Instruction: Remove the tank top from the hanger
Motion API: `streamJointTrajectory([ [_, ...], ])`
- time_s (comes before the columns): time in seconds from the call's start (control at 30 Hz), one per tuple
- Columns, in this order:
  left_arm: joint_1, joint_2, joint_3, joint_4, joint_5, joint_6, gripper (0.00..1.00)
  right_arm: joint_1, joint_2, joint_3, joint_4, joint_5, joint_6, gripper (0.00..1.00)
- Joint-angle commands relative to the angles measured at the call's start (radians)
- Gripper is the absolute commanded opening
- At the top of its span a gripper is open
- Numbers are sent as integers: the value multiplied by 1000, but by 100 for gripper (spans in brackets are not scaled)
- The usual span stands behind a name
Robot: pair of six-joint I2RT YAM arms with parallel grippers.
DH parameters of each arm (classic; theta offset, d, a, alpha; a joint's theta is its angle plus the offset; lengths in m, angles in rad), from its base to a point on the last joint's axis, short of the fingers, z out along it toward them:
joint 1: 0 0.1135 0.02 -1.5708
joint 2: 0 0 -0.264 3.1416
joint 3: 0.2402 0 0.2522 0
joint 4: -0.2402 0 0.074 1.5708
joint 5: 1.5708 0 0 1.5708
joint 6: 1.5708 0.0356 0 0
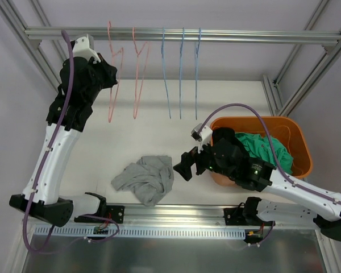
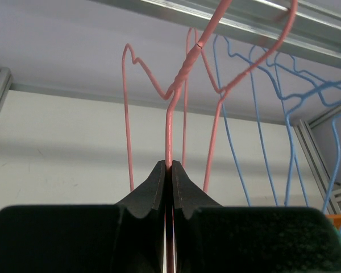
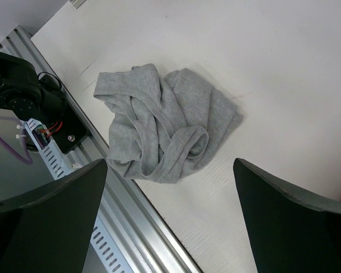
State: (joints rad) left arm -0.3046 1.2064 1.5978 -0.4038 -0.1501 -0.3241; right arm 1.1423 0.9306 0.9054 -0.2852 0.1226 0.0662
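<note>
Left wrist, left gripper (image 2: 169,168) pinching pink hanger (image 2: 168,133)

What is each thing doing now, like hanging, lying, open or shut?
gray tank top: crumpled on the table
pink hanger: bare, hanging
second pink hanger: bare, hanging
blue hangers: bare, hanging
left gripper: jaws shut on pink hanger
right gripper: jaws open, empty
orange basket: holds green cloth

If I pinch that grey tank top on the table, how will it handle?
Likely floppy: the tank top lies crumpled in soft folds, so one pinched fold would probably lift and the rest dangle. It looks thin, so probably light. Pushed, it may bunch rather than slide.
</note>
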Motion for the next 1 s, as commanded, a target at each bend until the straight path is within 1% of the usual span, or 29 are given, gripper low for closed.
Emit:
streamJointTrajectory([
  [0.0,39,80,91,28,-11,-4,0,-1,-59,-25,-22,46,-2,99],
  [0.17,74,134,77,160,69,-21,0,-3,-111,-37,-32,55,-5,99],
  [0.3,85,174,96,186,113,-10,0,-1,-110,-37,-45,65,-9,100],
  [0.37,87,176,73,187,122,-15,0,-3,-107,-39,-45,65,-9,99],
  [0.47,87,144,12,189,127,-18,0,-3,-93,-31,-46,65,-12,100],
  [0.63,88,91,-71,189,112,5,0,-3,-23,-8,-45,51,-25,100],
  [0.67,88,73,-93,189,101,8,2,-3,-9,-2,-45,34,-29,100],
  [0.7,88,67,-101,188,92,11,6,-3,8,13,-45,20,-34,99],
  [0.73,93,59,-108,188,90,13,16,-1,49,24,-45,6,-42,99],
  [0.77,94,48,-120,188,90,11,23,-1,75,38,-45,-14,-43,99],
  [0.8,99,44,-124,186,98,13,34,-1,105,65,-48,-30,-43,100],
  [0.83,101,39,-125,177,96,13,49,2,167,82,-49,-52,-49,100],
  [0.87,102,21,-130,165,92,11,93,8,200,98,-51,-82,-51,99],
  [0.9,104,9,-133,151,74,11,98,16,235,131,-51,-89,-55,100],
  [0.93,104,-10,-136,134,57,10,99,36,267,148,-54,-93,-57,99],
  [0.97,105,-52,-145,84,26,-3,99,46,333,165,-55,-90,-100,99],
])
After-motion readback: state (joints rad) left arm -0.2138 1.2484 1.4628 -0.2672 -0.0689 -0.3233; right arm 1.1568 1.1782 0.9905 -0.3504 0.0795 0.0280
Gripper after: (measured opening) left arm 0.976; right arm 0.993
